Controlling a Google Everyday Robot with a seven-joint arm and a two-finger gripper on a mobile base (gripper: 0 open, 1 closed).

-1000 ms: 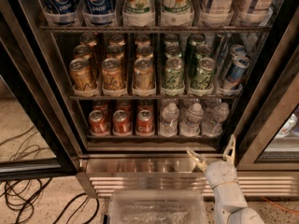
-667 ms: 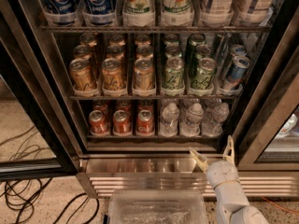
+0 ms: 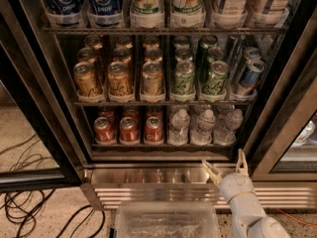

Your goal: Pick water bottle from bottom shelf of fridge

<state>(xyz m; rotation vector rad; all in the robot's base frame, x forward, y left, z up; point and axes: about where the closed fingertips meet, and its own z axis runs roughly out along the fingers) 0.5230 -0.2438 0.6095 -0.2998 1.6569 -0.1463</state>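
The open gripper [image 3: 227,166] hangs low, under the water bottle [image 3: 205,127]. It could knock over the next bottle [image 3: 231,124].

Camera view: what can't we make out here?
Behind the front water bottles: rear rows hidden, count unclear.
Pepsi and 7UP bottles: cut by top edge.
Clear bin: cut by bottom edge.
Gripper, fingers open, before the fridge base: arm cut by bottom edge.
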